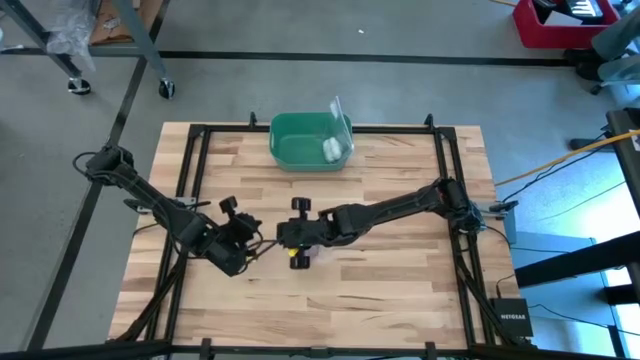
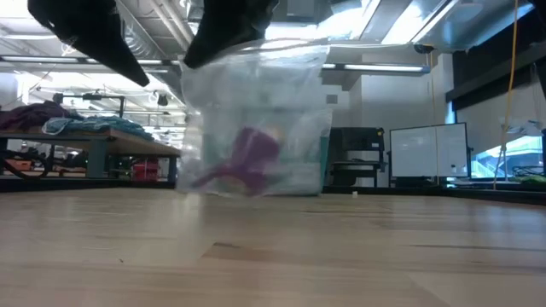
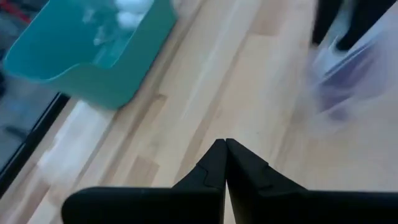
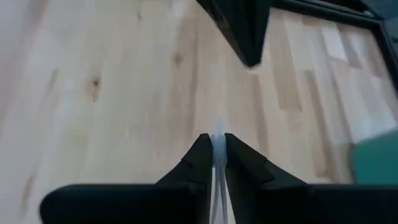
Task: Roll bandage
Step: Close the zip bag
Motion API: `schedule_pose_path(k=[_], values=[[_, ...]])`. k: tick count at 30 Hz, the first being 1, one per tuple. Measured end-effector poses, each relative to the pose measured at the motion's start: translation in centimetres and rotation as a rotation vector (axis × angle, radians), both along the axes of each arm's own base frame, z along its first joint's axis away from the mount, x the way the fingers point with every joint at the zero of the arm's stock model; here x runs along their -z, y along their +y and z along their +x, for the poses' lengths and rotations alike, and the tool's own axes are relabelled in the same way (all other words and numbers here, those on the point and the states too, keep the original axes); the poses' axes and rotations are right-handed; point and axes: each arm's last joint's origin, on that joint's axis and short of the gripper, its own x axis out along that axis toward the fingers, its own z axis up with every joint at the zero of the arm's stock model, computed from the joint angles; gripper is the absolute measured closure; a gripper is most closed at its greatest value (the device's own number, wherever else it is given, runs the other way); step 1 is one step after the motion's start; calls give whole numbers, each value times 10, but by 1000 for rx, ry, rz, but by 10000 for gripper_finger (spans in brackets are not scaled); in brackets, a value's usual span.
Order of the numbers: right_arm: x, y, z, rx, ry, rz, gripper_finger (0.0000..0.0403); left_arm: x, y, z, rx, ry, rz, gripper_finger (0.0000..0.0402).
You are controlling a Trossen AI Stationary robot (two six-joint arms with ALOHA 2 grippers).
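Observation:
The purple bandage lies bunched inside a clear plastic bag. The bag hangs below my right gripper over the middle of the table. The bag and bandage also show in the left wrist view. My right gripper is shut on the bag's plastic. My left gripper is shut and empty, just left of the bag, above the wood. My right gripper pinches a thin edge of the clear bag between its two fingers. The bag hangs below the gripper with the bandage in its lower part. I cannot tell whether the bag's bottom touches the table.
A green bin stands at the table's far edge with a small white roll inside; it also shows in the left wrist view. A black frame runs around the tabletop. Bare wood lies toward the near edge.

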Motion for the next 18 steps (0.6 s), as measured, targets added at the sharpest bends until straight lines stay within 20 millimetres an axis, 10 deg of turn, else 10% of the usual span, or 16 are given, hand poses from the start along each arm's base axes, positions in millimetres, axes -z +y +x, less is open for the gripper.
schedule_pose_path(k=[18], values=[[-2,5,10,-71,-96,19,368,35,-18,-10,188,-295,-171,274]])
